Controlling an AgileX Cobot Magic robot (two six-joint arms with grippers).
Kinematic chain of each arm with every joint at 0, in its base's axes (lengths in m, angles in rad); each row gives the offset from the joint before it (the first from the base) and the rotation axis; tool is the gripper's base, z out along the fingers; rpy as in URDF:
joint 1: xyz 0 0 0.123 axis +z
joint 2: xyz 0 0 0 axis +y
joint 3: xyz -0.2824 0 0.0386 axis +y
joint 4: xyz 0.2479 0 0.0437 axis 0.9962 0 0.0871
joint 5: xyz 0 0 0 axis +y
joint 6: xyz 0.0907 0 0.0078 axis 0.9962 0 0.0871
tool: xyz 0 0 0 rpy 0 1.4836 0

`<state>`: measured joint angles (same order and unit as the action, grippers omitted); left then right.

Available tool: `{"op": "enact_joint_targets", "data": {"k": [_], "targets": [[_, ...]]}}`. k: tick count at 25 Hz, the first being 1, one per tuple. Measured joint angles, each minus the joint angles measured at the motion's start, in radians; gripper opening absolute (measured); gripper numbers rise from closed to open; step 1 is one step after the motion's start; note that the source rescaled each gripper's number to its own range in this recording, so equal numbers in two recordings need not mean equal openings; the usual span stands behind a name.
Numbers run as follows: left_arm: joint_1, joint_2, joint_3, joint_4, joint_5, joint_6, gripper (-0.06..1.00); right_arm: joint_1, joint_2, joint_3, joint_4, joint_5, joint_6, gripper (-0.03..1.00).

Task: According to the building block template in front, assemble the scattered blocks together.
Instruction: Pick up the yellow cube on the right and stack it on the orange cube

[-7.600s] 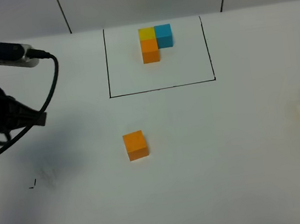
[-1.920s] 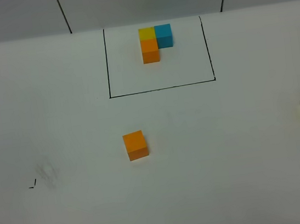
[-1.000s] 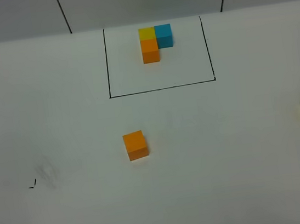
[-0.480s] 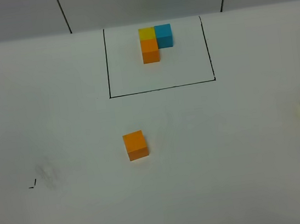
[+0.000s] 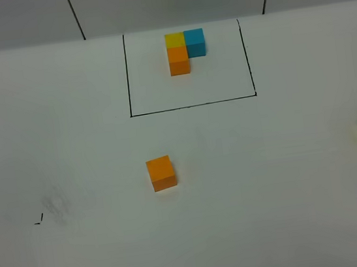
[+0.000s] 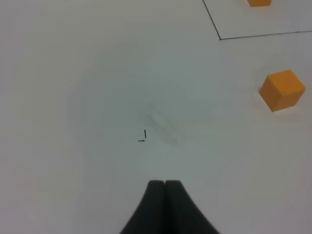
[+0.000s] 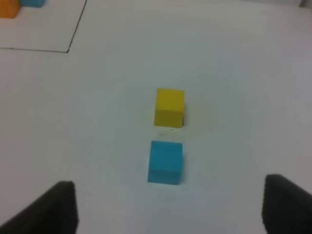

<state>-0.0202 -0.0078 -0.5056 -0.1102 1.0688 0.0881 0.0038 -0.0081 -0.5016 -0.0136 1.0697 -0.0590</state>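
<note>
The table (image 5: 69, 154) carries the framed template (image 5: 184, 50) by its far edge and the orange cube (image 5: 161, 173) near its middle. The yellow cube (image 7: 169, 107) and blue cube (image 7: 165, 162) sit near each other by the right edge. My right pincer (image 7: 170, 204) gapes wide, empty, facing the blue one; my left pincer (image 6: 165, 184) is closed on nothing. If I come down skewed, a finger could shove the yellow cube or twist the blue.

Left tool (image 6: 165, 187) closed; right tool (image 7: 168, 190) spread wide.
</note>
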Motion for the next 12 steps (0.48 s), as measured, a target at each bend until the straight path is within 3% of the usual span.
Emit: {"op": "enact_joint_targets", "data": {"k": [4,12], "targets": [[0.000,0.000,0.000,0.000,0.000,0.000,0.00,0.000,0.017,-0.003,0.001,0.000,0.000,1.00],[0.000,0.000,0.001,0.000,0.000,0.000,0.00,0.000,0.217,-0.092,0.001,-0.036,-0.023,0.95]]}}
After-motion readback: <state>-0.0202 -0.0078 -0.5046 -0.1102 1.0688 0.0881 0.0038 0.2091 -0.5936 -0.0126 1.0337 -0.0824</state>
